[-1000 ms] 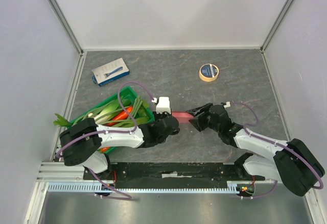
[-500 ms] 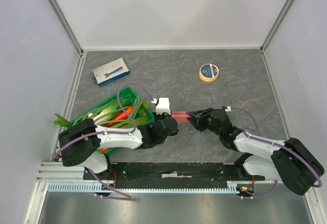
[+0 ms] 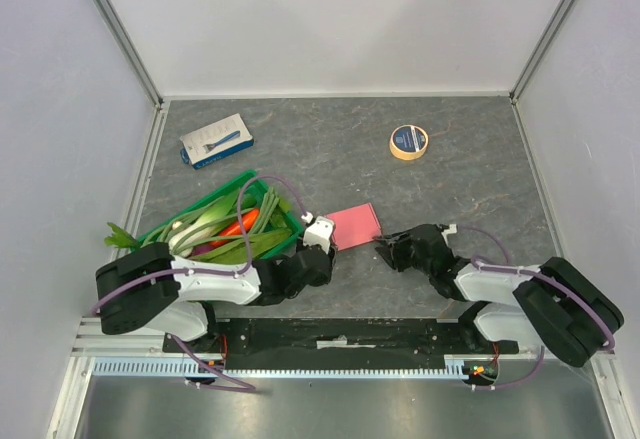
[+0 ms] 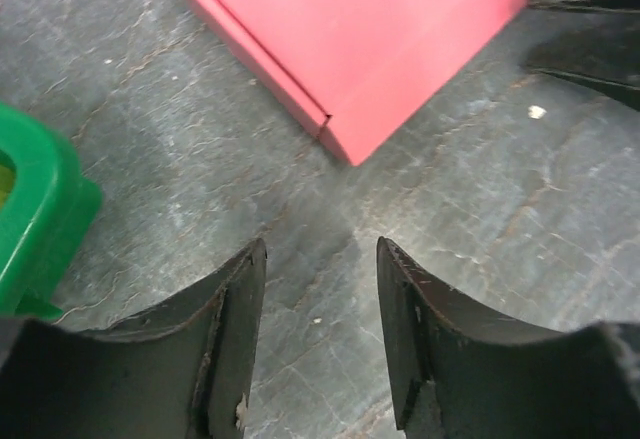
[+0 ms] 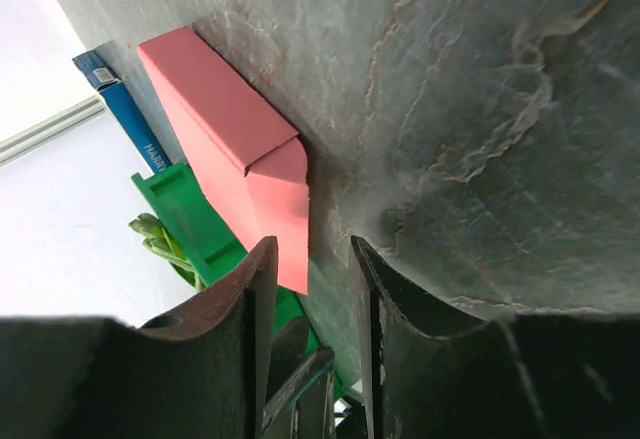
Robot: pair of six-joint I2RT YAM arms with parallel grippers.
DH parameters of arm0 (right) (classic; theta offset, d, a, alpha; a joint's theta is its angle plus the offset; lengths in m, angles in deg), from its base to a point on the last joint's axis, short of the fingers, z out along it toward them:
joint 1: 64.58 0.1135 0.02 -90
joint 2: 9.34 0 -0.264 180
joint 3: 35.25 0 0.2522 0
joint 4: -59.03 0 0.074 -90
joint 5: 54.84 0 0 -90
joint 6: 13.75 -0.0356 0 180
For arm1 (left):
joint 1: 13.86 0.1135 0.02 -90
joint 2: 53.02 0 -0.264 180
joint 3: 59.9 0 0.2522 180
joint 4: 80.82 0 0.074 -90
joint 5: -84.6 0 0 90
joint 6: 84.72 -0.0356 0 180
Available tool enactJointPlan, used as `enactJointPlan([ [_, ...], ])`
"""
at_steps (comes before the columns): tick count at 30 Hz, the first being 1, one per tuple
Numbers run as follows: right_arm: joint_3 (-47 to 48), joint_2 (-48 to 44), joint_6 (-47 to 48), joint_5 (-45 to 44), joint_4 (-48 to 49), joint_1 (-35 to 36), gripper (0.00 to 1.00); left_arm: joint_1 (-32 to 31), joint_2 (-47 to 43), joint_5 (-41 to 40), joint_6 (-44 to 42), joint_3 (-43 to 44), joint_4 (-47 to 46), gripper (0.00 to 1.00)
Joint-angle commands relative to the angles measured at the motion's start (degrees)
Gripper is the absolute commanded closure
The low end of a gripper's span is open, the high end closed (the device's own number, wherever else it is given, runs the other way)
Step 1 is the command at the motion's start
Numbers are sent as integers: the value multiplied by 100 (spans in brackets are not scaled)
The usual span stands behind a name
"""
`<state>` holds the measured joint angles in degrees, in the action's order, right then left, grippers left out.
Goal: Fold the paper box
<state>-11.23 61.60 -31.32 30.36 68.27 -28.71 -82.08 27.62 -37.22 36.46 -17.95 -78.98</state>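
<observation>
The pink paper box lies flat on the table, folded shut, with neither gripper holding it. My left gripper sits just near and left of it, open, and the left wrist view shows only bare table between its fingers, with the box ahead. My right gripper rests low by the box's near right corner. Its jaws stand apart with nothing gripped, and in the right wrist view the box lies just beyond its gripper.
A green crate of vegetables stands left of the box, close against my left arm; its rim shows at the left wrist view's edge. A blue-and-white package lies at the back left, a tape roll at the back right.
My left gripper has opened and drawn back to the near left. The box now lies flat on the table. My right gripper has narrowed and backed off.
</observation>
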Motion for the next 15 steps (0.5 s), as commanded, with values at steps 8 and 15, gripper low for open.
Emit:
enactJointPlan([
  [8, 564, -999, 1965, -302, -1059, 7, 41, 264, -1697, 1394, -903, 222, 252, 33],
  [15, 1537, -1259, 4391, 126, -2735, 16, 49, 2190, -667, 3611, -551, 1275, 567, 37],
])
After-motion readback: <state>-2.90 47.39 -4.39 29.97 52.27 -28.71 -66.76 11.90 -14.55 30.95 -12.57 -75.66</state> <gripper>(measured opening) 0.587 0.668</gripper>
